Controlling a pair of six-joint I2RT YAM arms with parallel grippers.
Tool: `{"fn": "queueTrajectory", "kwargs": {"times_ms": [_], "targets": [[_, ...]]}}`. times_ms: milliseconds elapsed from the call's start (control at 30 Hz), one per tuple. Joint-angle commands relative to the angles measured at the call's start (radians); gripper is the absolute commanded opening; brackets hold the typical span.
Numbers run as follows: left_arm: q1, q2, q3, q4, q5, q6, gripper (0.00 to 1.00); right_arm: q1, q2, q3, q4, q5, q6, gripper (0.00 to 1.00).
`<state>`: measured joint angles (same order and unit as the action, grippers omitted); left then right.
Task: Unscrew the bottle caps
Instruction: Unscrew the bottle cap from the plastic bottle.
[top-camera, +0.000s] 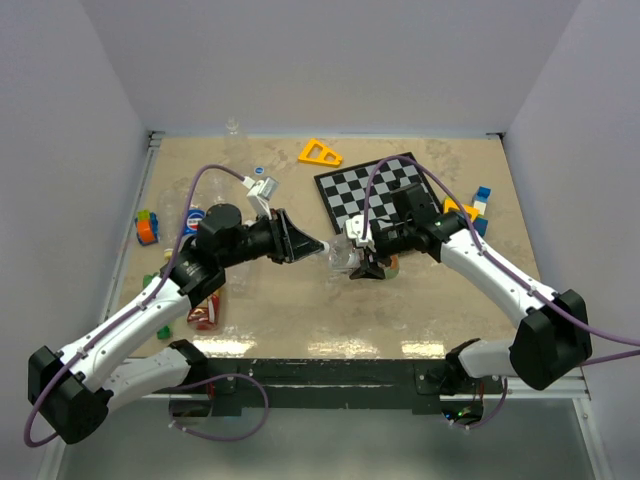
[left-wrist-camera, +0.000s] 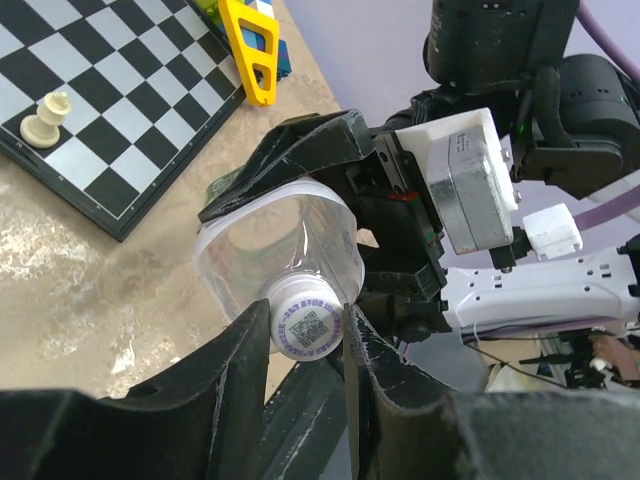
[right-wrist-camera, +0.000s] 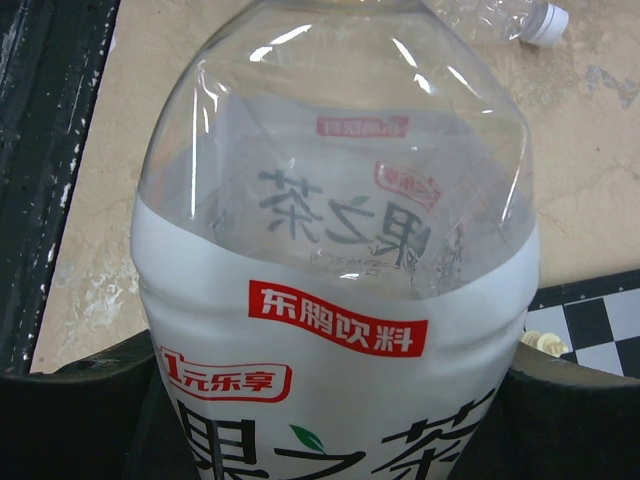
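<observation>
- Near the middle of the mottled beige table (top-camera: 300, 320), just on the near side of the black-and-white chessboard (top-camera: 385, 190), your two arms meet tip to tip
- Your right gripper (top-camera: 362, 262) is clamped round the body of a clear plastic bottle with a white label and red printed panels (right-wrist-camera: 335, 250); its jaws stand about half apart, and the bottle fills the gap between the black fingers (right-wrist-camera: 85, 410)
- That bottle lies roughly sideways in the grip, with its neck pointing left toward your other arm
- Your left gripper (left-wrist-camera: 306, 340) is pinched almost fully together on the small round white screw cap (left-wrist-camera: 305, 322), which carries a printed code square on top; one finger presses on each side of it
- You can see the cap seated on the bottle's neck, but you cannot tell whether it has loosened
- On the chessboard a small cream chess piece (left-wrist-camera: 45, 118) stands upright on a dark square
- Beyond the board's far left corner a yellow plastic triangle frame (top-camera: 320, 152) lies flat on the table
- Over on the left side lie a bottle with a blue cola label (top-camera: 195, 218) and, nearer you, a red-labelled bottle (top-camera: 207, 312) partly hidden by your left arm
- Past the held bottle, your right wrist view shows another clear unlabelled bottle (right-wrist-camera: 490, 12) lying on the table with its white cap on
- Far to the right, beside the board, sit a few coloured blocks (top-camera: 480, 205)
</observation>
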<state>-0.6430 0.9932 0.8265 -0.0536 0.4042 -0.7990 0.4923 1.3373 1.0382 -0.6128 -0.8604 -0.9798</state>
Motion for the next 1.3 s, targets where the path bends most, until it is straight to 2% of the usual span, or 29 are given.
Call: {"fn": "queueTrajectory", "kwargs": {"times_ms": [0,133,333,400,467,633,733,800,900,1267], "targets": [[0.003,-0.022,0.037,-0.040,-0.139,-0.072,0.00,-0.004,-0.010,-0.006,-0.007,0.000,0.003,0.08],[0.002,-0.028,0.040,-0.068,-0.188,-0.007,0.00,-0.006,-0.013,-0.007,0.002,0.006,0.009,0.08],[0.005,-0.090,0.020,-0.072,-0.219,0.159,0.72,-0.006,-0.015,-0.006,-0.002,0.006,0.009,0.08],[0.003,-0.125,0.020,-0.078,-0.202,0.240,0.88,-0.006,-0.015,-0.006,-0.002,0.008,0.007,0.08],[0.005,-0.163,0.019,-0.074,-0.162,0.378,0.96,-0.006,-0.012,-0.006,-0.002,0.011,0.004,0.08],[0.005,-0.241,-0.032,-0.063,-0.050,0.778,1.00,-0.006,-0.009,-0.006,-0.007,0.004,-0.008,0.08],[0.003,-0.274,-0.107,-0.017,0.111,1.042,1.00,-0.006,-0.012,-0.007,-0.011,0.001,-0.019,0.08],[0.003,-0.280,-0.135,0.038,0.203,1.133,1.00,-0.006,-0.013,-0.012,-0.011,-0.003,-0.028,0.09],[0.005,-0.234,-0.124,0.100,0.272,1.173,1.00,-0.006,-0.010,-0.015,-0.016,-0.008,-0.040,0.09],[0.003,-0.016,-0.044,0.144,0.380,1.206,0.74,0.006,0.014,-0.020,-0.036,-0.011,-0.077,0.09]]}}
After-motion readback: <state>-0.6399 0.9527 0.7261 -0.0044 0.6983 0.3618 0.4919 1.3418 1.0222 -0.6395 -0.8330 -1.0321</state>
